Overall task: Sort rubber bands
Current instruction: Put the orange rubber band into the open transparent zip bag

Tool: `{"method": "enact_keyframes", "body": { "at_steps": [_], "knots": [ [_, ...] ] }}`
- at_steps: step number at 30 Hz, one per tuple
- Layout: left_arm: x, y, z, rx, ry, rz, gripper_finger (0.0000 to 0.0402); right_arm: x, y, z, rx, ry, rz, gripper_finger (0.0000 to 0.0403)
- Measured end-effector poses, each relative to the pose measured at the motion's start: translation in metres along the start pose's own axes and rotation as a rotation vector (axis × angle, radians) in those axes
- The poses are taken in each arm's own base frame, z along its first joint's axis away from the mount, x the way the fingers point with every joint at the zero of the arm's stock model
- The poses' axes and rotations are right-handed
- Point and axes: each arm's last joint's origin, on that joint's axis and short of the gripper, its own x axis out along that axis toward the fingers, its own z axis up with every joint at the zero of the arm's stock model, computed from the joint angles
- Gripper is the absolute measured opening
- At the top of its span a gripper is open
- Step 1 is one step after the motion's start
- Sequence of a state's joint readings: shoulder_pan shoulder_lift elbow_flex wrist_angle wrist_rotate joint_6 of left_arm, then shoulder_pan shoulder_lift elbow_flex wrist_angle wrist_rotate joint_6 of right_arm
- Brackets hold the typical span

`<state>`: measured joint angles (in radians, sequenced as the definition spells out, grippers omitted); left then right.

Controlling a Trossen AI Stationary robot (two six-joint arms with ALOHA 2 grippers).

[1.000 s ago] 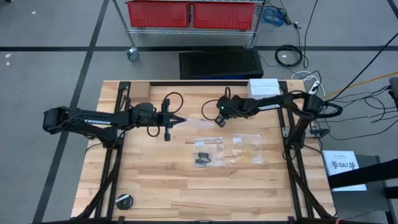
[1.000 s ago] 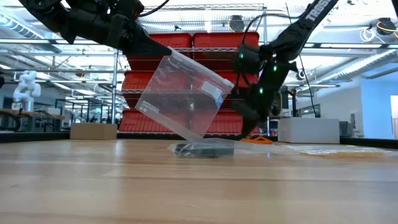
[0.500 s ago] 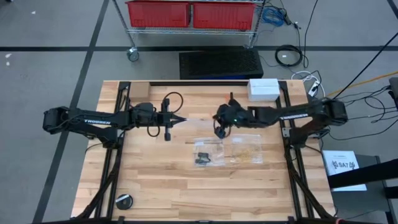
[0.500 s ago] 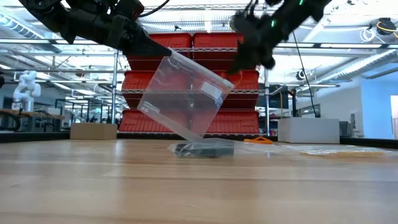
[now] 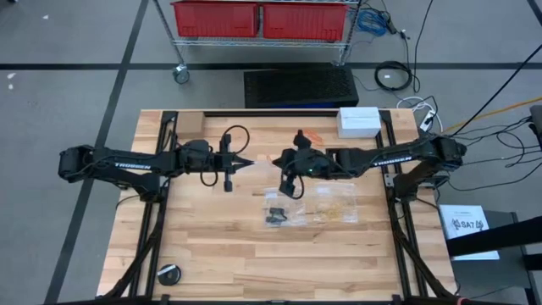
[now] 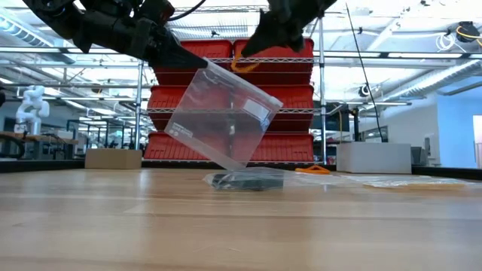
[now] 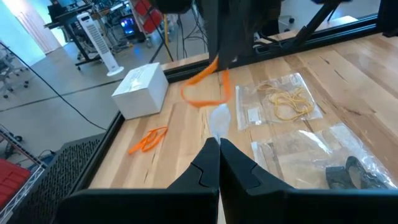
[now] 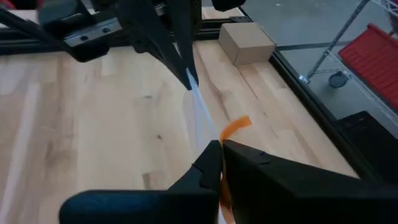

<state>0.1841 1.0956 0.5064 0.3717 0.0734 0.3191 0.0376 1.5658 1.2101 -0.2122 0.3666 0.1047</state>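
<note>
My left gripper [image 6: 197, 60] is shut on a clear plastic bag [image 6: 222, 117], held up over the table's middle. My right gripper [image 6: 254, 47] is shut on an orange rubber band [image 6: 242, 66] just above and beside the bag's top edge; the left wrist view shows this band [image 7: 205, 87] dangling ahead of my left fingers. Two more clear bags lie flat on the table, one with black bands [image 5: 279, 212] and one with pale yellow bands [image 5: 336, 203]. Loose orange bands [image 7: 148, 138] lie near the far edge. My left gripper pinches the bag's upper corner [image 6: 203, 68] between both fingers, coming from the table's left and slanting down. The bag hangs tilted below the fingers; I cannot tell whether its lower corner [image 6: 228, 165] touches the table. My right gripper pinches the orange band [image 8: 235, 129] between its fingertips, coming from the table's right. The band is lifted clear and hangs as a slack loop [image 6: 242, 68] below the fingers.
A white box [image 5: 359, 119] sits at the far right corner and a cardboard box [image 8: 247, 42] at the far left. A round black object [image 5: 169, 274] lies near the near left corner. Bare wood stretches across the near half [image 5: 254, 263].
My right gripper has risen from the tabletop by the loose orange bands and swung toward the table's left, carrying an orange band up to the top of the held bag. My left gripper and the bag have kept still.
</note>
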Motion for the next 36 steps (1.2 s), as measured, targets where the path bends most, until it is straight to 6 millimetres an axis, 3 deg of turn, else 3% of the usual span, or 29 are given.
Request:
{"method": "enact_keyframes", "body": {
  "at_steps": [11, 17, 36],
  "knots": [
    [0.000, 0.000, 0.000, 0.000, 0.000, 0.000, 0.0000, 0.025, 0.005, -0.015, -0.106, 0.097, -0.011, 0.0000],
    [0.000, 0.000, 0.000, 0.000, 0.001, 0.000, 0.0000, 0.037, -0.003, -0.020, -0.104, 0.124, -0.035, 0.0000],
    [0.000, 0.000, 0.000, 0.001, 0.003, -0.001, 0.0000, 0.041, -0.008, -0.013, -0.071, 0.084, 0.020, 0.0000]
  ]
}}
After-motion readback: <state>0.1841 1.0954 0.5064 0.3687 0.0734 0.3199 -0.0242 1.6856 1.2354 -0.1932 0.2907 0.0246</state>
